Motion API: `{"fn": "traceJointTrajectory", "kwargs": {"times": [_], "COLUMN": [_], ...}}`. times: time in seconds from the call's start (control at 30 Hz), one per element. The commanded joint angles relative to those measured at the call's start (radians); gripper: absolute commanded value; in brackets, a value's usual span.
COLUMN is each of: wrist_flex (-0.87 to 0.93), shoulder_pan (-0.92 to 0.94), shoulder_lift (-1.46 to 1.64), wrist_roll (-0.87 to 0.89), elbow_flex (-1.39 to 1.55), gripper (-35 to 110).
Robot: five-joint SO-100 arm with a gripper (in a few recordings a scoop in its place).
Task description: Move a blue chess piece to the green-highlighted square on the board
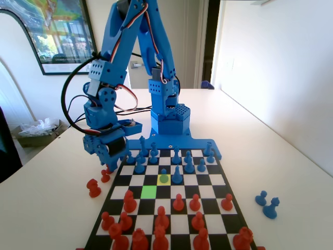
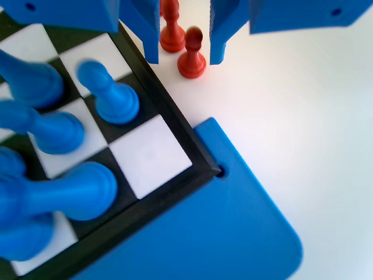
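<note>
My gripper [image 1: 110, 158] hangs low over the table just off the far left corner of the board [image 1: 218, 179]. In the wrist view the gripper [image 2: 185, 57] is open, and its jaws stand either side of a red pawn [image 2: 192, 55] on the table below them. One blue pawn [image 1: 164, 176] stands on the yellow square, diagonally beside the green-highlighted square [image 1: 149, 191], which is bare. Another blue pawn [image 2: 111, 96] stands on a black square near the board's corner [image 2: 201, 166], left of the jaws.
Three red pieces [image 1: 94, 187] [image 1: 105, 174] stand on the table left of the board, near the gripper. Two blue pieces [image 1: 266, 203] stand off the board at the right. Several blue pieces fill the far rows and red ones the near rows.
</note>
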Motion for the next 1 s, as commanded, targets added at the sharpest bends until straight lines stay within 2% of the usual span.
{"fn": "traceJointTrajectory", "kwargs": {"times": [0.0,0.5,0.97], "wrist_flex": [0.083,0.399,0.430], "shoulder_pan": [-0.011,-0.067,-0.390], "shoulder_lift": [0.124,0.377,0.566], "wrist_roll": [0.012,0.011,0.239], "elbow_flex": [-0.052,-0.115,-0.074], "gripper": [11,9,9]}}
